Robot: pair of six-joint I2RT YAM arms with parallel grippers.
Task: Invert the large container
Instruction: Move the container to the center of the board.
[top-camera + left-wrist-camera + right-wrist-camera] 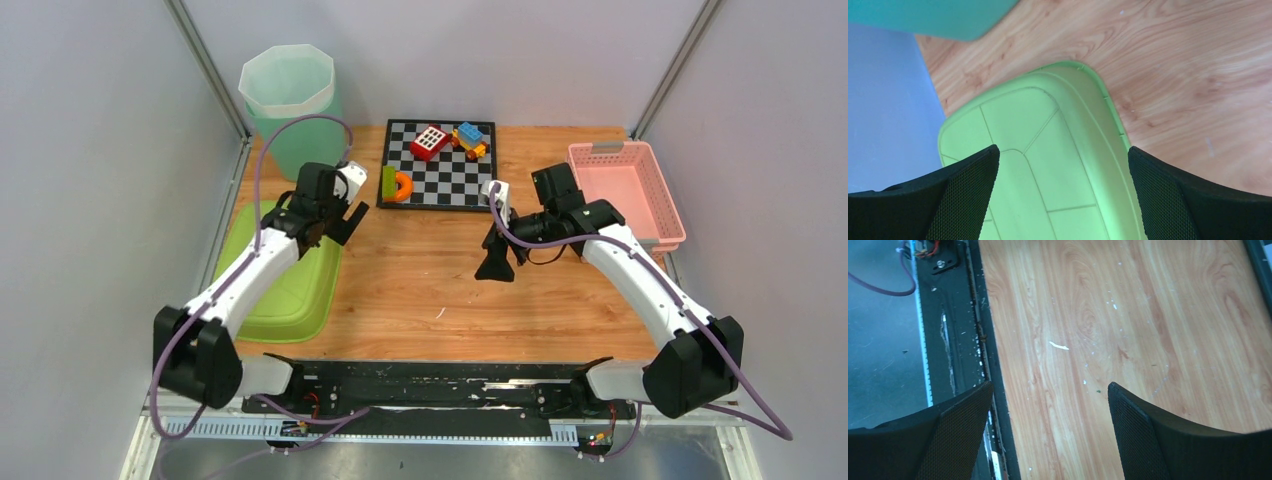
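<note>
Found large container point(295, 285), light green, lying base-up at left edge of surface point(420, 270); ribbed underside facing up in left wrist view, rim down on the wood. Near left corner partly hidden under left arm in top view.

Located left gripper point(335, 222) above far right corner of container. Fingers point(968, 195) spread wide, gripping nothing; no contact with the container visible.

Located right gripper point(497, 262) over bare wood right of centre, well apart from container. Fingers point(1143, 435) spread, gripping nothing; looking down on wood grain, a small white scrap point(1058, 345) and the black rail point(955, 340) at the near edge.

Noted at far left corner a tall teal bin point(290, 100), upright, mouth open, just beyond container. Noted checkerboard point(445, 180) at far centre carrying a red block point(429, 141), a blue-and-yellow toy point(470, 138) and an orange ring point(403, 186) beside a green piece. Noted pink basket point(625, 190) at far right, upright.
</note>
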